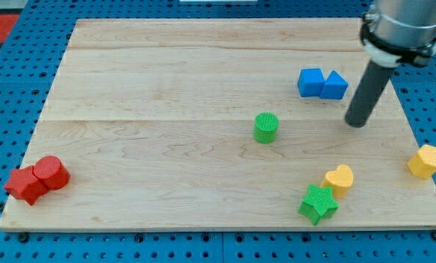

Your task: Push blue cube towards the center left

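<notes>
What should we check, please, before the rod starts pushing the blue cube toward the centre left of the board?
1. My tip is in view and on the board: ok.
2. My tip is on the far side of the blue cube from the goal: ok, to its right, though also lower in the view.
3. My tip is touching the cube: not ok, apart from it.
4. Cube free of neighbours: not ok, the second blue block sits against its right side, between it and my tip.
5. Leftward path clear: ok, the green cylinder lies lower than the cube's row.
</notes>
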Controlling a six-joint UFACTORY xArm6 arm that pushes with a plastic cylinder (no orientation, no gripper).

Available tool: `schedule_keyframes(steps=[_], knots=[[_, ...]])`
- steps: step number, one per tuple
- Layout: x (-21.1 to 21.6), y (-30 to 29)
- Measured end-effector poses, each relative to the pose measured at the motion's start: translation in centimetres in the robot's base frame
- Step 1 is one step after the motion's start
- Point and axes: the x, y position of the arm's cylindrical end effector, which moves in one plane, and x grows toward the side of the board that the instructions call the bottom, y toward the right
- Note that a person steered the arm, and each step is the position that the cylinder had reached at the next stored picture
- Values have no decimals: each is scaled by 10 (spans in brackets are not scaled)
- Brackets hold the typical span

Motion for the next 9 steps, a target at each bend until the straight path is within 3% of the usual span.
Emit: schedule_keyframes(steps=[2, 3, 4, 6, 9], knots=[[-47, 49], [-86, -6], [-84, -45], [-60, -9], [-80, -109]])
